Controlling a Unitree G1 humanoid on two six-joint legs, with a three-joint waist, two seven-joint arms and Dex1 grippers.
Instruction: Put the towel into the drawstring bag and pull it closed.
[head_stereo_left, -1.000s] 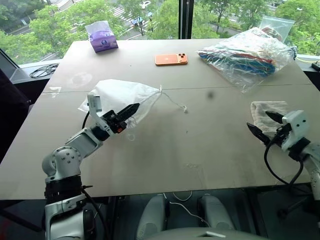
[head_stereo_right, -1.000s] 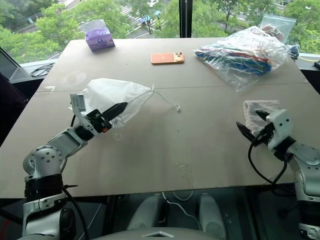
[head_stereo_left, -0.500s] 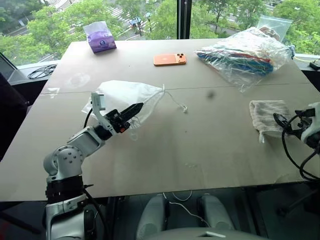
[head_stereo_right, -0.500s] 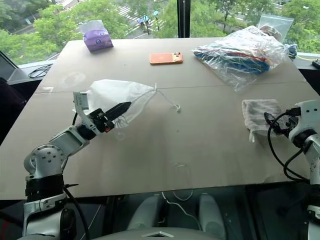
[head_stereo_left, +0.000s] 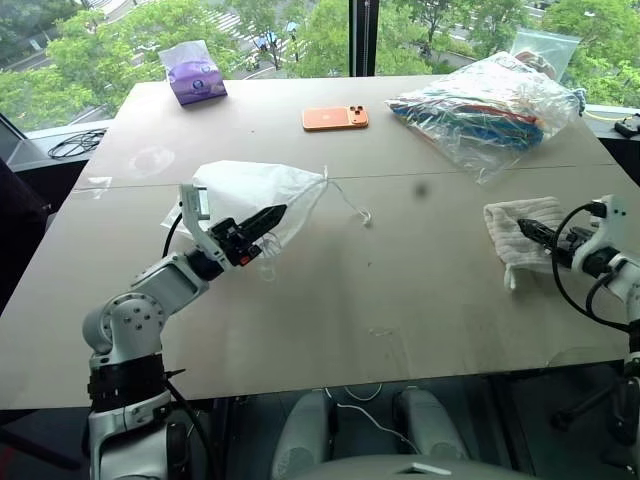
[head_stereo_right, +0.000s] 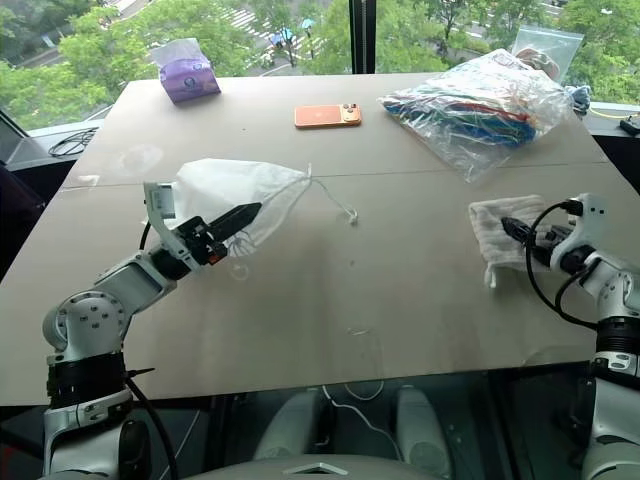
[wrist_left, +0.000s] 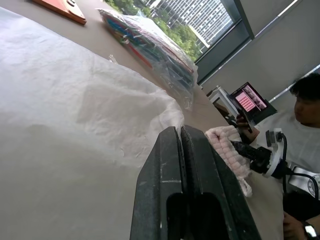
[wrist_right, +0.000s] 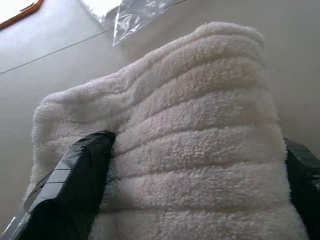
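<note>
The drawstring bag lies puffed up on the left half of the table, its gathered mouth and thin cords pointing toward the middle. My left gripper is shut, with its tip over the bag's near edge; I cannot tell whether it pinches any fabric. The cream ribbed towel lies near the table's right edge. My right gripper is open, reaching in level from the right. Its fingers stand on either side of the towel's near end.
At the back of the table lie an orange phone, a purple tissue pack and a large clear plastic bag of colourful items. A person sits beyond the right edge beside a lit screen.
My right gripper has rolled and swung round from the towel's near side and come down onto it, and its fingers now straddle it. The left arm and the bag have stayed put.
</note>
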